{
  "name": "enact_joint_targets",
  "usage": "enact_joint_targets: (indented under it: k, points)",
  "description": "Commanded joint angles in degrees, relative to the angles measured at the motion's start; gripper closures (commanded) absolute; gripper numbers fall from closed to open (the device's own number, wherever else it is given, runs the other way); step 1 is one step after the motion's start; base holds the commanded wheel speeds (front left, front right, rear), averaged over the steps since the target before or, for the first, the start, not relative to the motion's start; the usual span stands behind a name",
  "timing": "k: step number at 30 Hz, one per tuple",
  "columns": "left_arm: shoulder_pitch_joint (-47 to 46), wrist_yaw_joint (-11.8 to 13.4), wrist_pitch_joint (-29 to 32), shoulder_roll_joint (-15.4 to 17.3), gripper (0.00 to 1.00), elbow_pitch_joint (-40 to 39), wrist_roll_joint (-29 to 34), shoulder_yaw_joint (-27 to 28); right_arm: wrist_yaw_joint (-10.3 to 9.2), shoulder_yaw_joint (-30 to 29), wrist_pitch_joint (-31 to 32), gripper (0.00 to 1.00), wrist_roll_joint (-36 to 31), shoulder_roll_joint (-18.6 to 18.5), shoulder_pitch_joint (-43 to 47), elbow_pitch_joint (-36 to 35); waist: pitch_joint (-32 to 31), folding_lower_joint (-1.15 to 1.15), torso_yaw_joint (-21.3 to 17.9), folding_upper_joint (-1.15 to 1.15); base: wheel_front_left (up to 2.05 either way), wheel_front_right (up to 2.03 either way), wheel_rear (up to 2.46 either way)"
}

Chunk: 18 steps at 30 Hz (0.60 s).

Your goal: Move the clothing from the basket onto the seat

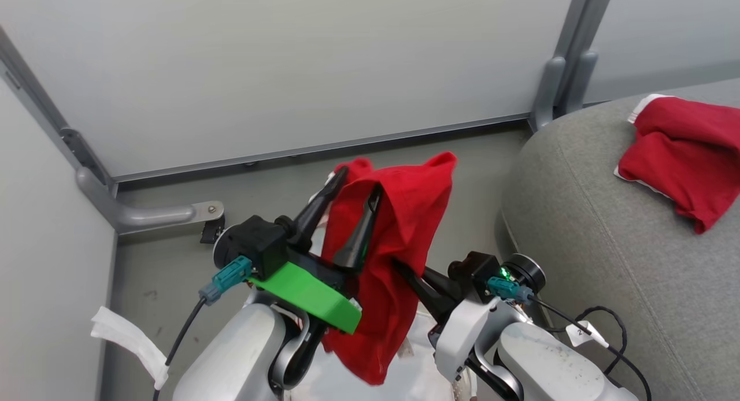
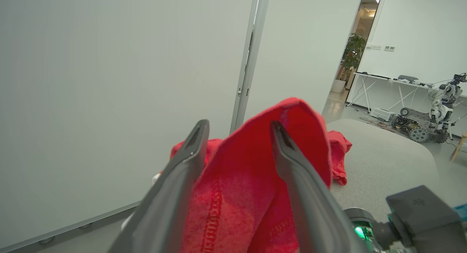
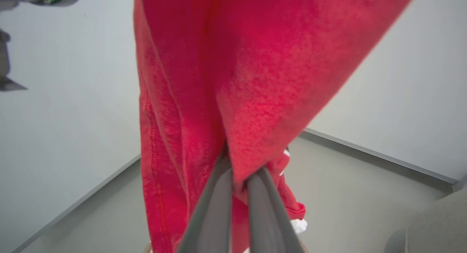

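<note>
Left gripper (image 1: 362, 181), 2 fingers spread wide, opening; a red garment (image 1: 404, 216) hangs draped over and between them. Right gripper (image 3: 240, 171), at 5 o'clock of the left in the head view, fingers pinched on the garment's lower fold. A second red garment (image 1: 685, 155) lies on the grey sofa (image 1: 578, 227) at 3 o'clock, well apart from the first.

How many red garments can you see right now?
2. One red garment hangs mid-air, pinched by the right gripper; the other garment lies on the seat. More may be hidden below, out of view.
</note>
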Motion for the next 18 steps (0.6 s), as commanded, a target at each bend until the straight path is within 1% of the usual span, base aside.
enact_joint_targets:
  k: [1, 4, 8, 15, 18]
  points:
    - [1.01, -0.21, -0.19, 0.32, 0.00, 0.29, 0.96, 0.80, -0.06, -0.54, -0.27, 1.00, -0.21, -0.31, 1.05, -0.78, 0.14, 0.00, -1.59, 0.00, 0.00, 0.00, 0.00]
    - [1.66, -0.20, -0.13, 0.58, 0.00, 0.59, 1.81, 1.67, -0.06, -1.78, -0.27, 1.00, -0.59, -0.60, 1.99, -2.38, 0.33, 0.00, -4.00, 0.00, 0.00, 0.00, 0.00]
    - [2.93, -0.21, -0.10, 1.10, 0.00, 0.71, 3.11, 3.13, -0.06, -3.74, -0.28, 1.00, -1.01, -0.77, 3.60, -4.95, 1.05, 0.00, -8.45, 0.00, 0.00, 0.00, 0.00]
    - [4.99, -0.20, -0.09, 2.00, 0.00, 0.30, 5.21, 5.01, -0.06, -6.59, -0.28, 1.00, -2.08, -0.83, 6.74, -9.25, 3.16, 0.00, -18.01, 0.00, 0.00, 0.00, 0.00]
    - [5.57, -0.21, -0.08, 2.28, 0.00, 0.01, 5.67, 5.26, -0.06, -8.17, -0.28, 1.00, -2.51, -0.87, 7.84, -10.87, 4.12, 0.00, -21.51, 0.00, 0.00, 0.00, 0.00]
